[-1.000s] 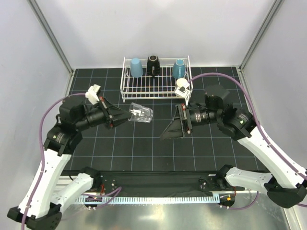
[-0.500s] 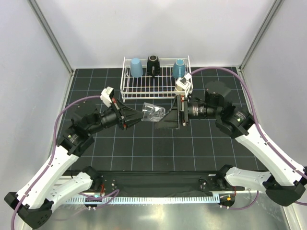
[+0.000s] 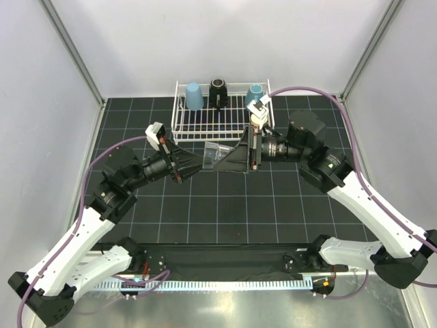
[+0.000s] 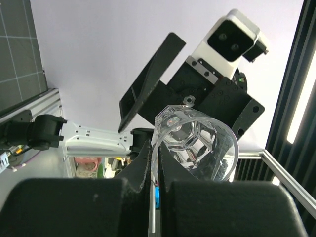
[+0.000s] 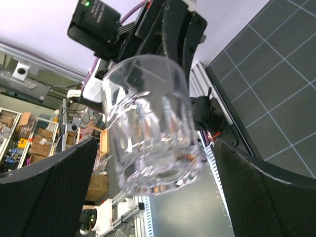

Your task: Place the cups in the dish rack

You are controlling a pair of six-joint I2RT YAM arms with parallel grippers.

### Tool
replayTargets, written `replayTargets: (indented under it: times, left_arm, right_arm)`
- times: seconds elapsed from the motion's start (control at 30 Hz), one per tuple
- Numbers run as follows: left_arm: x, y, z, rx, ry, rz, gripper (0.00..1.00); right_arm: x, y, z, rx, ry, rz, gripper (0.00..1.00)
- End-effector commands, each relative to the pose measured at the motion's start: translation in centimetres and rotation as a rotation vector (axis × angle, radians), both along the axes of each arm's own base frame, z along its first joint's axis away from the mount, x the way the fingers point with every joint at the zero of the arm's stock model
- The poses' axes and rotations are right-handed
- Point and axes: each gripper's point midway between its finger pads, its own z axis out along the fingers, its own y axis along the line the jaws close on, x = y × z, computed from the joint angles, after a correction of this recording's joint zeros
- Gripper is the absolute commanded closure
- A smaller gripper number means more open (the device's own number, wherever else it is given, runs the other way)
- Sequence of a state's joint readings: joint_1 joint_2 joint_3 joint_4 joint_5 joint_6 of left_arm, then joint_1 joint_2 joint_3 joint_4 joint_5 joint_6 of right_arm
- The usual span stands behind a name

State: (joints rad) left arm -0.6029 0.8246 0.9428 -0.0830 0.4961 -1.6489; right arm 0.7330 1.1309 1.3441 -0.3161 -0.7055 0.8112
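A tiny clear glass point(image 3: 215, 152) hangs in mid-air over the mat in front of the white wire dish rack point(image 3: 176, 130). My left gripper point(image 3: 198, 161) is shut on its rim, one finger inside and one outside point(image 4: 157, 158). My right gripper point(image 3: 227, 154) is open, its fingers point(image 5: 49, 182) standing either side of the glass's base point(image 5: 150, 148) without touching it. A light blue tumbler point(image 3: 194, 96), a black cup point(image 3: 218, 92) and a teal mug point(image 3: 255, 96) stand in the rack's back row. The tan cup is partly hidden at the rack's right end.
The black gridded mat point(image 3: 205, 205) covers the table between the arm bases and the rack. White enclosure walls point(image 3: 41, 82) stand to the left, right and behind. Purple cables point(image 3: 300, 90) loop off both arms.
Both arms have swung toward each other. The left gripper has carried the glass to the right, and the right gripper's open fingers have come around its base.
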Motion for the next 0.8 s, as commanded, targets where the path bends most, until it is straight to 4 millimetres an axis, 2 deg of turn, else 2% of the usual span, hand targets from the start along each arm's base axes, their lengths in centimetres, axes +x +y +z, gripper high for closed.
replayTargets:
  times: [0.0,0.27,0.47,0.77]
  left_arm:
    - [-1.3,0.0,2.4,-0.075,-0.074,-0.061,1.00]
    - [-1.7,0.3,2.2,-0.079,-0.076,-0.059,1.00]
    - [-1.7,0.5,1.7,-0.083,-0.058,-0.046,1.00]
    - [-1.1,1.1,1.7,-0.114,-0.015,0.012,1.00]
  right_arm:
    - [0.4,0.0,2.3,0.042,-0.078,-0.023,0.00]
    - [1.3,-0.3,2.6,0.033,-0.071,-0.087,0.01]
    - [1.3,-1.1,2.5,0.031,-0.073,-0.125,0.07]
    - [1.7,-0.6,3.0,0.113,-0.050,-0.136,0.14]
